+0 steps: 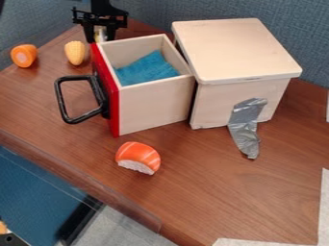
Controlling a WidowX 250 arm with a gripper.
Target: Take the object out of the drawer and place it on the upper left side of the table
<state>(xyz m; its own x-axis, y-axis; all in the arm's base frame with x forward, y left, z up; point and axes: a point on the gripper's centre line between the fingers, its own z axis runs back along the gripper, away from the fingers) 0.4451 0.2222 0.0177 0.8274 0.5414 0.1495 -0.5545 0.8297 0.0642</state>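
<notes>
One black gripper (101,30) here at the upper left of the frame, low behind the drawer's far corner, with a small pale yellowish thing (99,34) showing at it. Clamped on that or not? Can't tell from here.

Count them up: one wooden drawer (153,106), one red front (107,93), one black handle (61,100) jutting left, one wooden cabinet (234,50) at upper right. Three toy foods on the brown table (212,192): one orange round piece (24,55) at far upper left, one yellow corn (75,53) to its right, and one salmon sushi (138,157) just below centre, in front of the drawer.

And the task's object? Hard call! One blue cloth (146,68) lies inside the open drawer, and there's that pale thing up at the gripper; which is meant, I can't tell.

Now the obstacles: the corn sits near the gripper to the left in the frame, the drawer's walls rise just beside it, and the handle takes up room on the left. One strip of grey tape (246,126) runs down the cabinet's near side onto the table.
</notes>
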